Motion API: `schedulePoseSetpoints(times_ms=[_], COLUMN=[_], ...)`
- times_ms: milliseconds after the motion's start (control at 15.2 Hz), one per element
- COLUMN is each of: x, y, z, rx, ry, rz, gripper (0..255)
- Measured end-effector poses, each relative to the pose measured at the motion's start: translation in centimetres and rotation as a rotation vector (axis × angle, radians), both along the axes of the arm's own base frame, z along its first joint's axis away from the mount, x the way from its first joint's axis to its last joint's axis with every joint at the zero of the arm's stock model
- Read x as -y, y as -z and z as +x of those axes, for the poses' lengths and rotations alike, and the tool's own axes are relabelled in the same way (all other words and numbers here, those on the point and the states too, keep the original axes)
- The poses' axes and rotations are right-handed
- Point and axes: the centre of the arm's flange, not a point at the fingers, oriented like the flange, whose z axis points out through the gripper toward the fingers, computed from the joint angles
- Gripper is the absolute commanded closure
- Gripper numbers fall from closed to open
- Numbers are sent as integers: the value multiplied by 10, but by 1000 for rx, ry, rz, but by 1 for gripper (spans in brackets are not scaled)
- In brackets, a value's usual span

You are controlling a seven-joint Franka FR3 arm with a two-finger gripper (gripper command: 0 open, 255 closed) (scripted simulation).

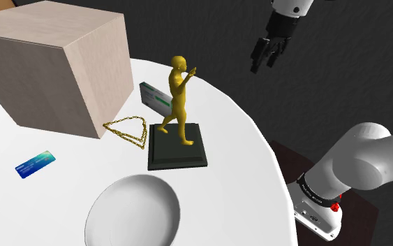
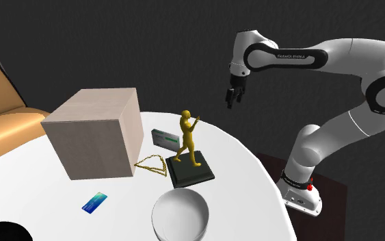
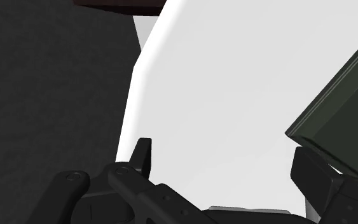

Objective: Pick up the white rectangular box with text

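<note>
Bowl (image 1: 121,210), statuette (image 1: 179,98), white box (image 1: 153,96) on table (image 1: 236,182)

The white arm (image 2: 321,51) goes up from its base, bends at the elbow and reaches out level. The wrist points down, and the black gripper (image 1: 263,64) hangs in the air, its two fingers (image 3: 143,156) apart.

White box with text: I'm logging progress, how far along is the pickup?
Done: nothing; the white box sits untouched on the table between the large beige box and the gold figurine. In hand: the open gripper hangs empty above the table's edge. Left: reach, grasp, lift.
</note>
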Motion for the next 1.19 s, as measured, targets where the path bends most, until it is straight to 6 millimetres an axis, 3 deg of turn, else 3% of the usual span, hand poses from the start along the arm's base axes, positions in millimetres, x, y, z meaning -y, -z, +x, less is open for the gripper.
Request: schedulePoseSetpoints(times_ms=[1188], x=[-135], y=[85], z=[175], rx=[8], ry=[-147], rz=[-24], gripper=[0])
